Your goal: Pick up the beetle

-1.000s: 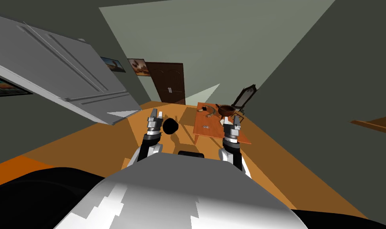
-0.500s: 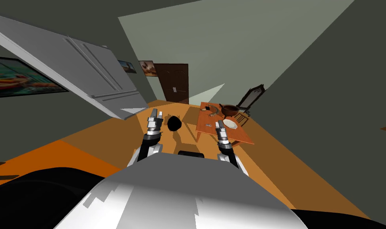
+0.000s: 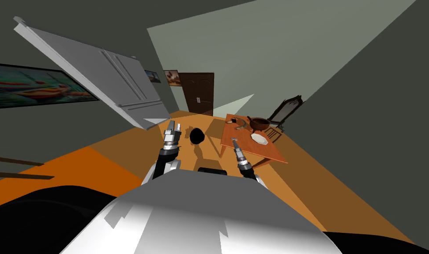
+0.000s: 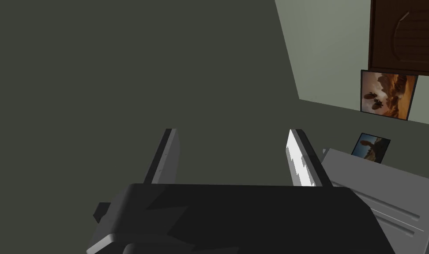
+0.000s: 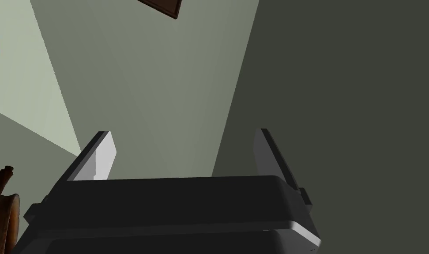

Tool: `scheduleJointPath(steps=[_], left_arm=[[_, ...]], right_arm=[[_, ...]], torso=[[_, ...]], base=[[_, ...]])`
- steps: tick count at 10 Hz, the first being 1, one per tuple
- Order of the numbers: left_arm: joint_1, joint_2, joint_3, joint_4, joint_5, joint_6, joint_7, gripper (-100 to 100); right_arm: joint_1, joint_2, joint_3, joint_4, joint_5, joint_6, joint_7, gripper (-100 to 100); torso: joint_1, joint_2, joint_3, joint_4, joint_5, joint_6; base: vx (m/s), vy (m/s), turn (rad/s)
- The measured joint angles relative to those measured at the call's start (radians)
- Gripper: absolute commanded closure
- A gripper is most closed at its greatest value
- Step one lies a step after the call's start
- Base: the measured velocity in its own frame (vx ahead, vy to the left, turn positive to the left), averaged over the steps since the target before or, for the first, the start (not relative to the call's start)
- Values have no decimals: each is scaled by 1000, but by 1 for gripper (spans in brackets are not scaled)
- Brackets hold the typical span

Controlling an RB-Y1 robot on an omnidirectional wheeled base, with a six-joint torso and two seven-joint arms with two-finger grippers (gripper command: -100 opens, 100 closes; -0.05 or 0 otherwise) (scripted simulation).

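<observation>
While it stands open, right end effector (image 3: 234, 140) hovers at orange table (image 3: 265, 152).

Grey-green walls (image 3: 253, 53) meet an orange floor (image 3: 121, 154); 1 orange table (image 3: 264, 152) stands beside a dark chair (image 3: 286, 110).

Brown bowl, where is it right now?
In the head view the brown bowl sits at the far end of the orange table, ahead on my right, just beyond the white plate.

orange-brown table (image 3: 252, 153), dark brown bowl (image 3: 258, 124), and a white, seemingly plain plate (image 3: 258, 137).
</observation>
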Motion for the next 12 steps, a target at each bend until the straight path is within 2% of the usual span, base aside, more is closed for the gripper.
scheduleJointPath(steps=[2, 3, 5, 7, 9, 10, 11, 12], left_arm=[[0, 0, 0, 0, 0, 0, 0, 0], [0, 0, 0, 0, 0, 0, 0, 0], [0, 0, 0, 0, 0, 0, 0, 0], [0, 0, 0, 0, 0, 0, 0, 0], [0, 0, 0, 0, 0, 0, 0, 0], [0, 0, 0, 0, 0, 0, 0, 0], [0, 0, 0, 0, 0, 0, 0, 0], [0, 0, 0, 0, 0, 0, 0, 0]], right_arm=[[11, -58, 43, 44, 2, 23, 40, -100], [30, -94, 68, 62, 6, 26, 61, -100], [26, -120, 123, 118, 18, 42, 106, -100], [47, -166, 166, 137, 23, 68, 143, -100], [18, -214, 204, 208, 22, 82, 166, -100], [23, -225, 222, 242, 26, 84, 183, -100], [37, -264, 246, 255, 27, 100, 202, -100], [30, -275, 265, 282, 29, 113, 216, -100]], torso=[[0, -1, 0, 0, 0, 0], [0, -2, -1, 0, 0, 0], [0, -3, -2, -1, 0, 0], [0, -4, -2, -1, 0, 0], [0, -5, -3, -1, 0, 0], [-1, -5, -3, -1, 0, 1], [0, -5, -3, -1, 0, 0], [-1, -5, -3, -1, 0, 1]], base=[[-10, 40, 148], [6, 26, 94], [13, 35, 151], [27, 31, 153], [38, 31, 141], [49, 34, 231], [47, 25, 107], [60, 37, 220]])
